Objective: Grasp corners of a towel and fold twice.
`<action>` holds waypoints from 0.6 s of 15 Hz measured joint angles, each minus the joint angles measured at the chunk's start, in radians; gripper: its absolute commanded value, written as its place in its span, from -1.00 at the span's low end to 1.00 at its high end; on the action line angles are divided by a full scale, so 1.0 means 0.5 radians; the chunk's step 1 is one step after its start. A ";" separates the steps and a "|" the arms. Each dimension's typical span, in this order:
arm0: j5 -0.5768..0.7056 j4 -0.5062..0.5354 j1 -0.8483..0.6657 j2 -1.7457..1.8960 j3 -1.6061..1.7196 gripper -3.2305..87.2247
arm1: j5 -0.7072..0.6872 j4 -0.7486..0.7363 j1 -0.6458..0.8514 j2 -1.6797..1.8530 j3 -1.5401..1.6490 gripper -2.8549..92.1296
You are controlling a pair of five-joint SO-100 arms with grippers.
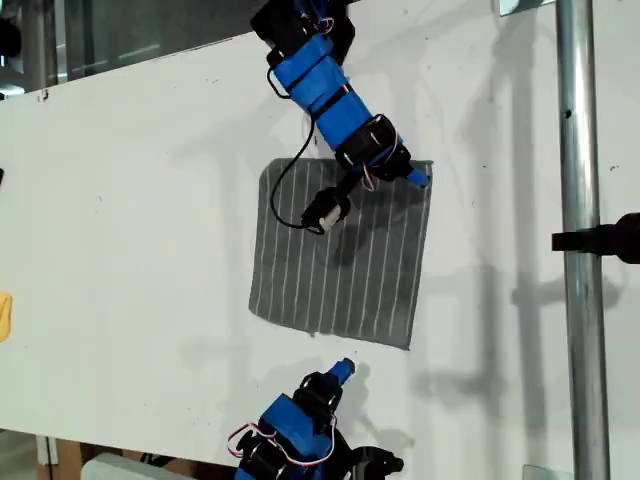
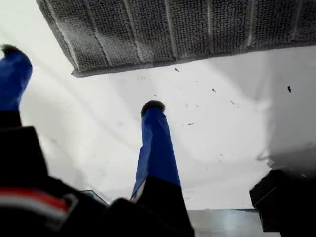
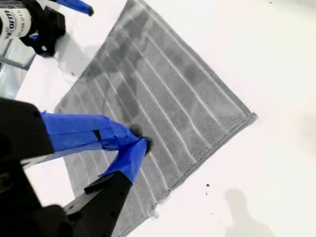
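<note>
The grey towel (image 1: 340, 270) with thin white stripes lies flat and unfolded on the white table (image 1: 120, 200). My second gripper (image 1: 420, 178) reaches in from the exterior view's top and hangs by the towel's upper right corner in that view. In the second wrist view its blue fingertips (image 3: 140, 138) touch each other above the towel (image 3: 187, 84), holding nothing. My first gripper (image 1: 343, 368) sits on bare table just off the towel's near edge, at the exterior view's bottom. It is open (image 2: 84, 79), with the towel's hem (image 2: 173, 29) beyond its fingers.
A metal pole (image 1: 575, 240) with a black clamp (image 1: 605, 240) runs down the exterior view's right. A black cable and white part (image 1: 322, 210) hang from the second arm over the towel. A yellow object (image 1: 3, 315) sits at the exterior view's left edge.
</note>
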 measured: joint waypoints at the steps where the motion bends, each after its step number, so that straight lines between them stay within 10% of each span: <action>1: 0.000 0.000 0.000 -0.009 0.000 -0.99 | 0.000 -0.034 0.000 -0.055 0.000 -0.09; 9: 0.000 0.003 0.012 -0.012 0.000 -0.99 | 0.000 -0.307 0.055 -0.328 -0.046 -0.25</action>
